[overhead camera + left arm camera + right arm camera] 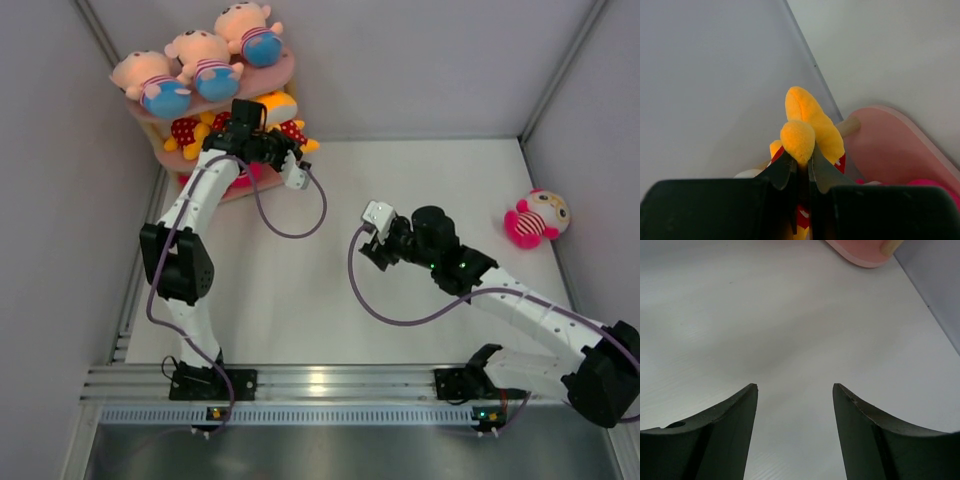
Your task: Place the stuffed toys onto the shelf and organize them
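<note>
A yellow bear (812, 120) in a red dotted outfit lies on the middle board of the pink shelf (285, 72), which stands in the far left corner of the table (420, 330). On the top board three dolls (205, 62) in striped shirts and blue shorts lie side by side. A second bear (185, 130) lies at the left end of the middle board. Something bright pink shows on the lowest board, mostly hidden behind the arm. A pink doll (535, 218) in red and white stripes sits alone on the table, close to the right wall (590, 150) and well apart from the shelf.

The left gripper (801, 157) is pinched tight on a rounded yellow limb of the first bear, which sticks up between its fingers (782, 172). A wooden post (849, 126) and the pink board stand just behind the bear. The left arm rises from its base, bends at the elbow and reaches forward into the shelf's middle level.

The right gripper (795, 387) stands half wide and holds nothing, hanging over bare table near the middle. Its arm stretches low from the right base toward the left, and the shelf's foot shows far ahead of it.
</note>
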Robot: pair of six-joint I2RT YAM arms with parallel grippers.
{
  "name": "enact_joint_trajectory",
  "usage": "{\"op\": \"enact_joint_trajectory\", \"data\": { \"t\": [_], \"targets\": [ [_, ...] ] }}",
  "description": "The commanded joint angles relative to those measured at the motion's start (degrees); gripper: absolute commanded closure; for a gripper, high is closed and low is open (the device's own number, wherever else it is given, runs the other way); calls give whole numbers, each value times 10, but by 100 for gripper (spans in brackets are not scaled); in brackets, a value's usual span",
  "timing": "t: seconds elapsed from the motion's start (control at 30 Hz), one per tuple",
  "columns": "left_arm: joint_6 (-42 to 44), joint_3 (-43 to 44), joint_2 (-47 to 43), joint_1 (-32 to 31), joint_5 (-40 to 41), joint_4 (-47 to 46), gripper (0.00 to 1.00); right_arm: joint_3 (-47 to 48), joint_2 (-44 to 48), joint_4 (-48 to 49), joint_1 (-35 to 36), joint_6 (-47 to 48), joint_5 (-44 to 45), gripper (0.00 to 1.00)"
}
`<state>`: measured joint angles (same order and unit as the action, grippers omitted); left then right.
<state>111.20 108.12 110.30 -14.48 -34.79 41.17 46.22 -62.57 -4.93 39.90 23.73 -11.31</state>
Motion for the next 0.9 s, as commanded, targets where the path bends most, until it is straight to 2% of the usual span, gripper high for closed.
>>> {"op": "enact_joint_trajectory", "data": {
  "t": [0.0, 0.1, 0.27, 0.37, 0.53, 0.7, 0.87],
  "targets": [
    [-16, 46, 18, 12, -55, -14, 100, 34, -18, 44, -16, -9, -42, 38],
    [-31, 79, 40, 18, -64, -14, 100, 45, -40, 44, -22, -10, -56, 38],
    [-55, 107, 69, 24, -70, -14, 100, 63, -68, 98, -32, -26, -78, 37],
    [-72, 126, 80, 30, -72, -14, 100, 82, -92, 158, -55, -74, -120, 36],
    [-74, 134, 89, 40, -78, -14, 100, 124, -184, 308, -115, -237, -177, 34],
    [-76, 133, 93, 43, -82, -14, 100, 291, -358, 373, -169, -424, -194, 34],
    [-75, 135, 98, 48, -85, -14, 100, 447, -499, 465, -178, -540, -193, 34]
  ]
}}
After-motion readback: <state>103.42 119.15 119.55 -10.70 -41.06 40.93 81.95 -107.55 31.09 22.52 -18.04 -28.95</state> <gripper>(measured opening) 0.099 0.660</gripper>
